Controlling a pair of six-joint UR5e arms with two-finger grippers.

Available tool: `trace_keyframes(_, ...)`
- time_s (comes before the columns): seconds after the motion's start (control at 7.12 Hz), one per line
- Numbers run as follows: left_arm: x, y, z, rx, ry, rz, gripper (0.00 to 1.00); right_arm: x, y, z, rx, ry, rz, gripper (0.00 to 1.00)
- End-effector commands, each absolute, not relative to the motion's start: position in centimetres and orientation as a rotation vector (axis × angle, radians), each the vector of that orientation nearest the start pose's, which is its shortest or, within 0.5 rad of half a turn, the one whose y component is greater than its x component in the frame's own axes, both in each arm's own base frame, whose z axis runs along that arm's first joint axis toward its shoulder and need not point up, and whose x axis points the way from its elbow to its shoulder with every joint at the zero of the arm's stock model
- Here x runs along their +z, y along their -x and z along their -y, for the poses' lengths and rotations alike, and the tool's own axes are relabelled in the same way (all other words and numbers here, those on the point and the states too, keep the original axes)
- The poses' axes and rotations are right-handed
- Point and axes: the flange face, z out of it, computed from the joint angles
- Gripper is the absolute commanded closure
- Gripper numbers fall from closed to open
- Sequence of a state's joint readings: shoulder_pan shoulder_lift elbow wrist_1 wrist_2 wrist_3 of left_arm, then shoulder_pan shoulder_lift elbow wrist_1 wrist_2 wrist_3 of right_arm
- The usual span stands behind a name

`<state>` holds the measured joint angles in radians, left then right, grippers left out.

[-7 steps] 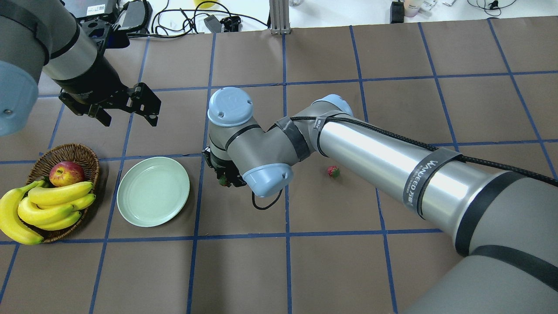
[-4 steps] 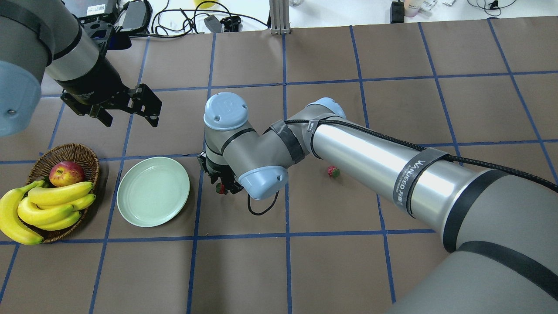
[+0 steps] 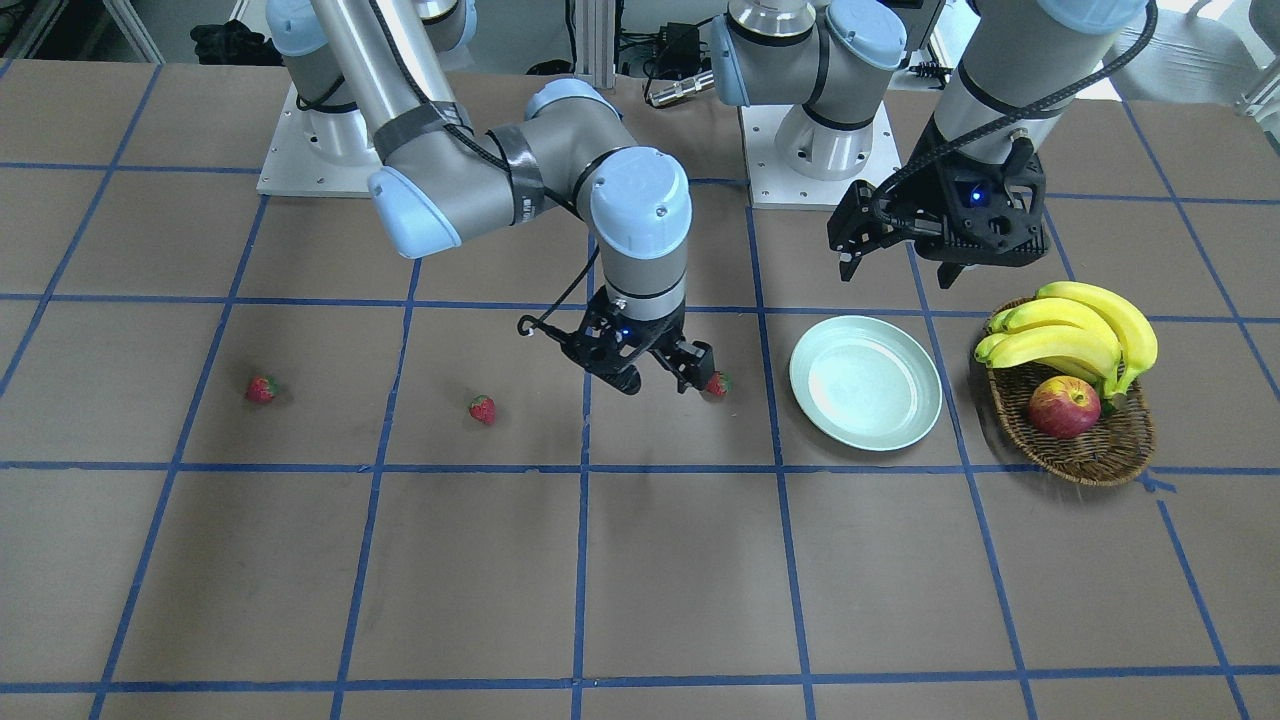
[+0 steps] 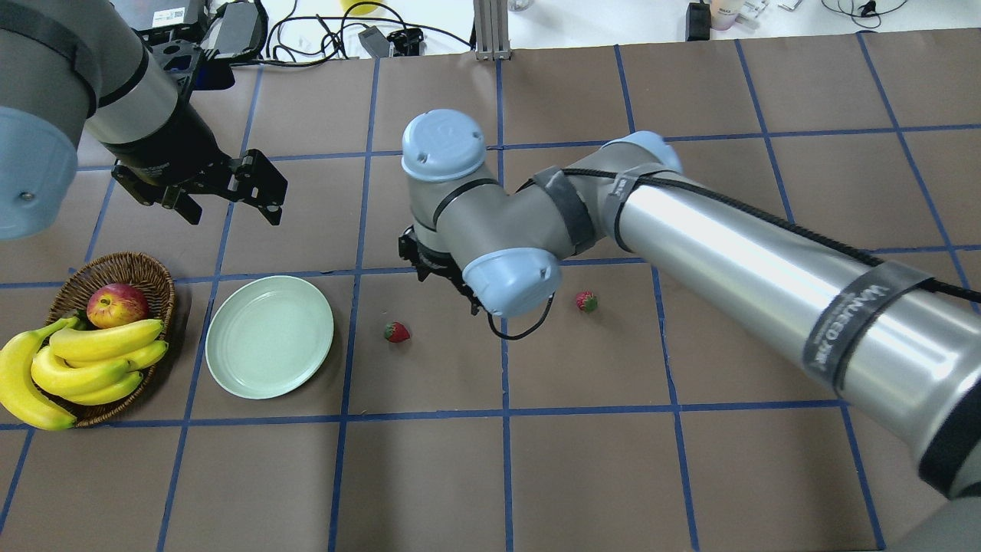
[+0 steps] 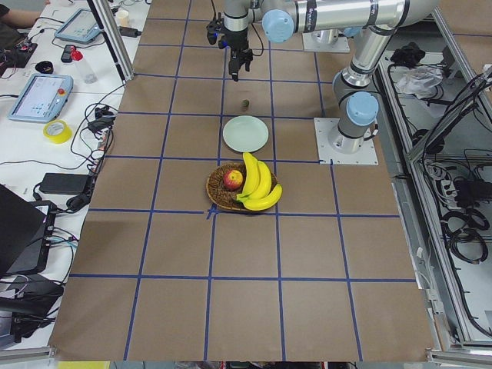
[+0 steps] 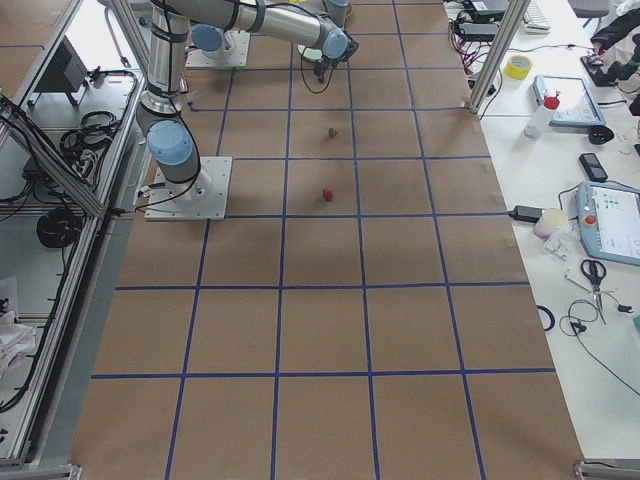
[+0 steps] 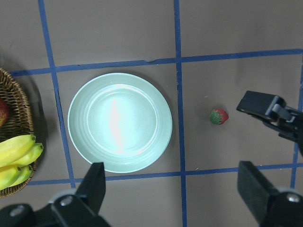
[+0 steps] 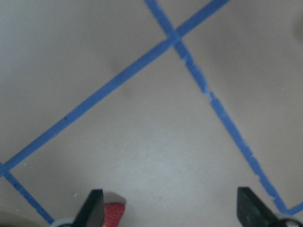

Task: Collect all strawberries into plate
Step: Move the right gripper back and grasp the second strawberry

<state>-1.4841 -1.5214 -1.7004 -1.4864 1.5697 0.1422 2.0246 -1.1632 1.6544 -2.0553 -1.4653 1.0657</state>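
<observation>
Three strawberries lie on the brown table. One strawberry (image 3: 717, 383) (image 4: 396, 331) rests just beside the pale green plate (image 3: 865, 382) (image 4: 268, 336), which holds nothing. My right gripper (image 3: 662, 382) hovers open right next to that berry, whose red edge (image 8: 113, 213) shows beside one finger in the right wrist view. A second strawberry (image 3: 483, 409) (image 4: 586, 300) and a third strawberry (image 3: 261, 389) lie farther along the table. My left gripper (image 4: 230, 213) (image 3: 897, 272) hangs open and holds nothing, above the table behind the plate, looking down on the plate (image 7: 120, 122) and the near strawberry (image 7: 218, 116).
A wicker basket (image 4: 157, 277) with bananas (image 4: 84, 360) and an apple (image 4: 116, 304) stands on the far side of the plate from the berries. Cables and boxes (image 4: 368, 34) line the table's far edge.
My right gripper held a strawberry low near the plate; now that berry lies on the table and the gripper has opened, risen and drawn back to the right. The left arm barely moved.
</observation>
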Motion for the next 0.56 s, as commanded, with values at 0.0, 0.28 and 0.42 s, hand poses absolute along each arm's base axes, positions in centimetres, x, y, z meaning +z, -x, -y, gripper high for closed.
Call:
trace_keyframes(0.0,45.5,9.2,48.0,-0.002,-0.091,-3.139,0.00,27.6,-31.4,52.3,0.085,-0.706,-3.031,0.01)
trace_keyframes(0.28,45.5,9.2,48.0,-0.002,-0.091,-3.137,0.00,24.9,-26.8,52.2,0.123,-0.295,-3.154,0.00)
trace_keyframes(0.42,45.3,9.2,48.1,0.005,-0.091,-3.138,0.00,23.3,-25.9,51.1,0.111,-0.146,-3.182,0.04)
